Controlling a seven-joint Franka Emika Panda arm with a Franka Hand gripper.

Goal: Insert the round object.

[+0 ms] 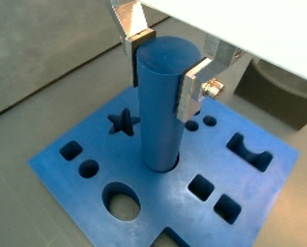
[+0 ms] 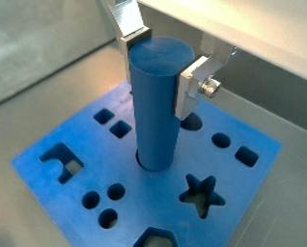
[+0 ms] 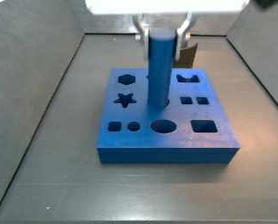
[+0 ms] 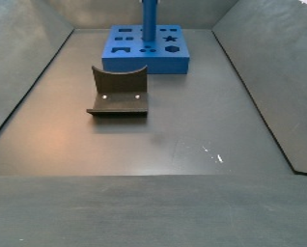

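Right now the tall smooth blue cylinder peg (image 1: 159, 101) stands upright w/ its lower end down in a round hole near the middle of the flat blue block with shaped holes (image 1: 66, 174). The gripper (image 1: 167, 66) is at the peg's upper part; silver plate fingers (image 1: 192, 94) sit on opposite sides of it, jaws clenched on the peg in both wrist views. Block top shows star, circle, square & arch cutouts around the peg. In a side view the peg (image 3: 162, 68) rises straight from the block (image 3: 165, 147), gripper (image 3: 163, 35) at its top. In a side view, a dark L-shaped fixture (image 4: 119, 91) stands on the grey surface (image 4: 182, 145), near the block (image 4: 149, 60) but apart from it; gripper's out of frame there.
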